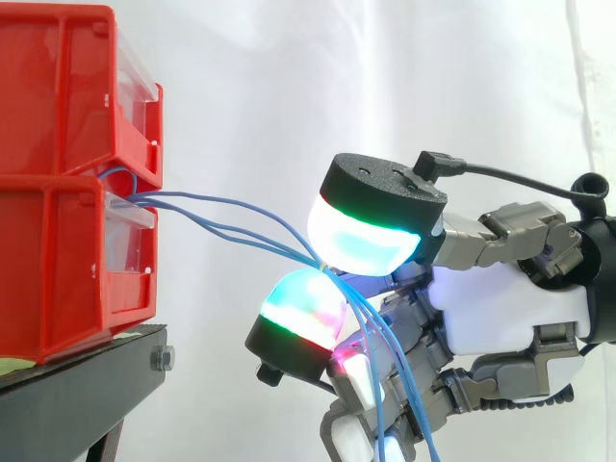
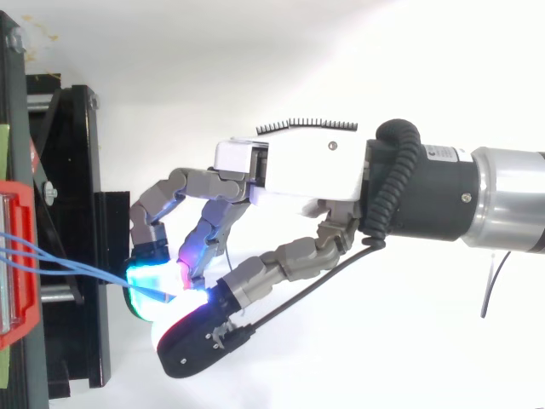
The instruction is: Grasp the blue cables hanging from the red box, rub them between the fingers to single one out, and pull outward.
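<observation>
Side view: we see two red bins [image 1: 67,183] stacked at 9 o'clock, seated on a black stand [image 1: 91,380] at 8 o'clock; white curtain [image 1: 318,87] behind.

The blue cables [image 1: 217,217] exit at the bins' front face, at the seam btw. upper and lower bin; several strands, spread apart near the bins, converging toward 4 o'clock; they hang free in the air, clear of the stand.

The robot hand [image 1: 500,308] enters from 3 o'clock; fingers curled; it holds the blue cables, pinched btw. two glowing pads [image 1: 371,236] at approx. frame centre. Upper pad: white-cyan w/ a green edge; lower pad: green, cyan and magenta. Both pads touch the strands at the pinch point. Past the pinch the strands drop toward 6 o'clock, passing in front of a red-glowing pad [image 1: 351,368], and leave at the bottom edge.

Top view: bins at 9 o'clock; arm and robot hand reach in from 3 o'clock; the strands run from the 9 o'clock edge to the cyan-lit pinch at approx. 7 o'clock. We cannot tell how many strands sit inside the pinch.
</observation>
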{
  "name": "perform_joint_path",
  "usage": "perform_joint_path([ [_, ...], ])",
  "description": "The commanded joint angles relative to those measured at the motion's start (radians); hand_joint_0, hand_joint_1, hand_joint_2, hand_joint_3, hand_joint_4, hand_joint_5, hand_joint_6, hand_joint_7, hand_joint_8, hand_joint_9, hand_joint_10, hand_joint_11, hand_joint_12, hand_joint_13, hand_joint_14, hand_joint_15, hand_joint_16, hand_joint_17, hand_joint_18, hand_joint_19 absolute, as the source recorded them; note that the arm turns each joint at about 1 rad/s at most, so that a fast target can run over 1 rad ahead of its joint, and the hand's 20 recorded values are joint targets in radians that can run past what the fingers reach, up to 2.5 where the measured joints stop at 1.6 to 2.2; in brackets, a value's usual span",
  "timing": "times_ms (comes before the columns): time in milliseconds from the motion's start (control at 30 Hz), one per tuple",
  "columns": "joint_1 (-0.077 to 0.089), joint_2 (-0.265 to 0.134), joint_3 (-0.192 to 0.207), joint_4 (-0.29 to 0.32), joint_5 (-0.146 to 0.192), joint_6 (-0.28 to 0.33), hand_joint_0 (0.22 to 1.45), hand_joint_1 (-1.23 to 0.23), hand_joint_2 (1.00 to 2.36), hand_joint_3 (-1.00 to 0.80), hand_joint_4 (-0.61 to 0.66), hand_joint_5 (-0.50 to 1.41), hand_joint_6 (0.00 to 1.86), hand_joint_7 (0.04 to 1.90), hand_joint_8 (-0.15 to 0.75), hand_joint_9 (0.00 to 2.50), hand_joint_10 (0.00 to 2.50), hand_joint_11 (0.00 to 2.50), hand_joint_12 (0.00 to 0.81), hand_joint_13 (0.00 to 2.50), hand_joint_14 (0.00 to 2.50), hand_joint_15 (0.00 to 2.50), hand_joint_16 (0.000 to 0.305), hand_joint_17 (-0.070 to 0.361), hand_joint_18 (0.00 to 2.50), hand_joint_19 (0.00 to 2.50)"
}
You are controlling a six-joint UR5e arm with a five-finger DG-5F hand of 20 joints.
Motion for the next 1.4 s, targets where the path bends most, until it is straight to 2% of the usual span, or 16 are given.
perform_joint_path([
  [0,0.000,0.000,-0.001,0.000,0.000,0.000,0.48,-0.72,1.00,-0.50,0.17,-0.13,0.87,1.09,0.341,1.09,0.02,0.67,0.410,0.97,0.02,0.62,0.050,0.113,0.84,0.69],
  [100,0.000,0.000,-0.001,0.000,0.000,0.000,0.51,-0.71,1.00,-0.50,0.16,-0.13,0.87,1.10,0.330,1.08,0.02,0.67,0.395,0.96,0.02,0.62,0.047,0.107,0.82,0.70],
  [333,0.000,0.000,0.001,-0.001,0.000,0.000,0.57,-0.71,1.02,-0.26,0.13,-0.13,0.87,1.19,0.323,1.08,0.02,0.69,0.379,0.95,0.02,0.63,0.045,0.101,0.81,0.72],
  [467,0.000,0.000,-0.001,-0.001,0.000,0.000,0.60,-0.80,1.02,-0.21,0.09,-0.15,0.90,1.14,0.310,1.02,0.02,0.69,0.373,0.94,0.02,0.63,0.044,0.099,0.80,0.70],
  [567,0.000,0.000,-0.001,0.000,0.000,0.000,0.63,-0.89,1.02,-0.24,0.07,-0.17,0.90,1.12,0.296,0.96,0.02,0.69,0.369,0.90,0.02,0.63,0.044,0.099,0.79,0.69],
  [633,0.001,0.000,0.001,-0.001,0.000,0.000,0.65,-0.92,1.02,-0.27,0.10,-0.17,0.91,1.11,0.289,0.93,0.02,0.69,0.367,0.89,0.02,0.63,0.044,0.099,0.79,0.68],
  [733,0.000,0.003,0.001,-0.001,0.000,0.000,0.64,-0.93,1.00,-0.48,0.13,-0.17,0.90,1.05,0.287,0.93,0.02,0.68,0.360,0.89,0.02,0.63,0.044,0.099,0.78,0.69],
  [867,0.001,0.003,0.001,-0.001,0.000,0.000,0.52,-0.78,1.00,-0.50,0.15,-0.15,0.88,1.05,0.305,0.99,0.02,0.68,0.378,0.91,0.02,0.63,0.046,0.104,0.80,0.70],
  [1167,0.001,0.003,0.001,-0.001,-0.002,0.002,0.50,-0.61,1.00,-0.49,0.14,-0.14,0.83,1.03,0.318,1.04,0.02,0.67,0.394,0.93,0.02,0.64,0.049,0.111,0.80,0.73],
  [1367,0.000,0.008,-0.001,-0.001,0.002,0.002,0.54,-0.66,1.01,-0.30,0.14,-0.15,0.83,1.11,0.315,1.04,0.02,0.68,0.384,0.92,0.02,0.65,0.046,0.104,0.79,0.76],
])
